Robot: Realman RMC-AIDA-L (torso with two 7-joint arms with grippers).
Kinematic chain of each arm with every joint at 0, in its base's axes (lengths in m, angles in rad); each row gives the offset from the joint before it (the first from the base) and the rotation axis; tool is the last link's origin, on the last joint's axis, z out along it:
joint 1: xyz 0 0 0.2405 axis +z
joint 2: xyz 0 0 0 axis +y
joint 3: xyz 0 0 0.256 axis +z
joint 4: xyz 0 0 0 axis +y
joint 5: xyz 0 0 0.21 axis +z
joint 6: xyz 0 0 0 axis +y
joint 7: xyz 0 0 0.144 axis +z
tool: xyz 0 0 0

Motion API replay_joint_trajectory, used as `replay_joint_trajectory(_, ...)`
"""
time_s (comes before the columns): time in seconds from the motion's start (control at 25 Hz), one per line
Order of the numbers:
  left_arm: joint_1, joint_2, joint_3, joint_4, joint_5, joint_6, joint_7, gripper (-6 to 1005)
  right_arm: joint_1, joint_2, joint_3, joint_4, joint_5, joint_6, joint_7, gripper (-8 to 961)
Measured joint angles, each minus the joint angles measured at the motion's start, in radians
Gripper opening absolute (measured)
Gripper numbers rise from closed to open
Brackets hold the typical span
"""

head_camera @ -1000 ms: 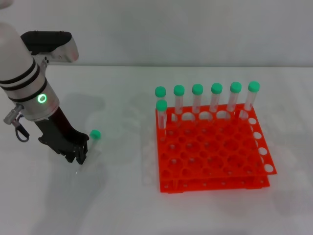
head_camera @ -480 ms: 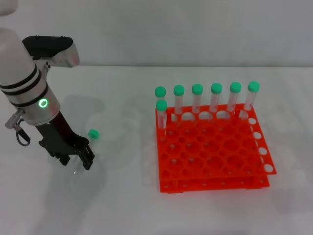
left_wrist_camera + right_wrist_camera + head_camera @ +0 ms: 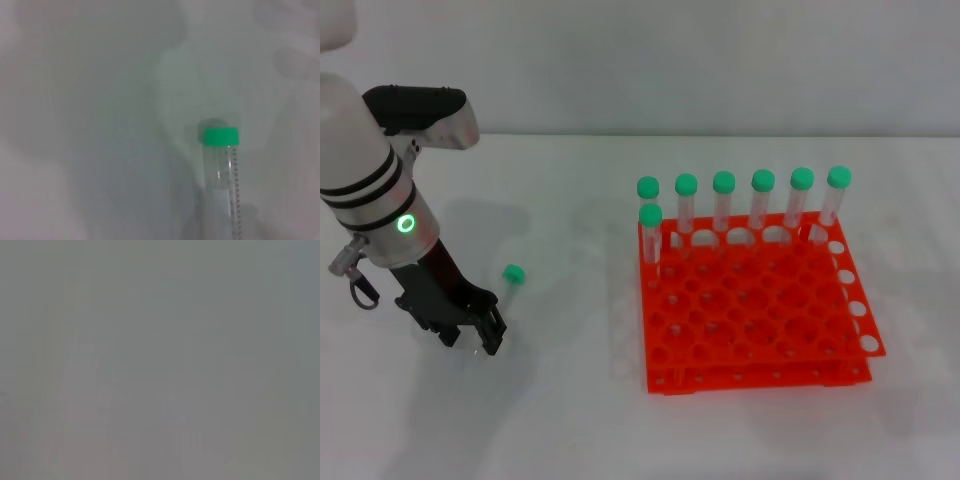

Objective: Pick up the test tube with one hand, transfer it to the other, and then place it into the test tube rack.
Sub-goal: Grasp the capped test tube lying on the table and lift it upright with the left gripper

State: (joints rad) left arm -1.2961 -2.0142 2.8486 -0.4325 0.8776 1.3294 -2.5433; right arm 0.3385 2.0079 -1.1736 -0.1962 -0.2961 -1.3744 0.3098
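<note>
The left gripper [image 3: 485, 335] sits low over the test tube [image 3: 506, 288] on the desk [image 3: 570, 420], finger state unclear; light, slick plastic, likely best gripped mid-body.

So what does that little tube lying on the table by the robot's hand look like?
The test tube is a thin, clear plastic tube with a round green cap and tiny printed marks down its side. It lies flat on the white table, cap pointing away from the robot, well left of the orange rack. The left gripper sits at its lower end; whether the jaws actually touch it cannot be seen.
</note>
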Motion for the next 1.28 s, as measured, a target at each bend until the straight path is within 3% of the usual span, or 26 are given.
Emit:
replay_joint_trajectory(0.12, 0.004, -0.003, 0.000, 0.003, 0.004, -0.008, 0.000, 613, 0.000, 0.000, 0.001, 0.000, 0.000, 0.000, 0.000, 852)
replay_joint_trajectory(0.32, 0.008, -0.005, 0.000, 0.020, 0.011, -0.019, -0.002, 428, 0.000, 0.000, -0.001, 0.000, 0.000, 0.000, 0.000, 852)
replay_joint_trajectory(0.76, 0.009, -0.003, -0.002, 0.035, 0.034, -0.055, -0.014, 368, 0.004, 0.000, -0.005, -0.001, 0.000, 0.000, 0.000, 851)
replay_joint_trajectory(1.08, 0.011, -0.004, -0.002, 0.035, 0.035, -0.069, -0.014, 191, 0.010, 0.000, -0.004, -0.001, 0.000, 0.000, 0.000, 851)
replay_joint_trajectory(1.28, 0.013, -0.005, -0.001, 0.030, 0.018, -0.076, -0.009, 191, 0.012, 0.000, -0.004, -0.004, 0.000, 0.000, 0.000, 851)
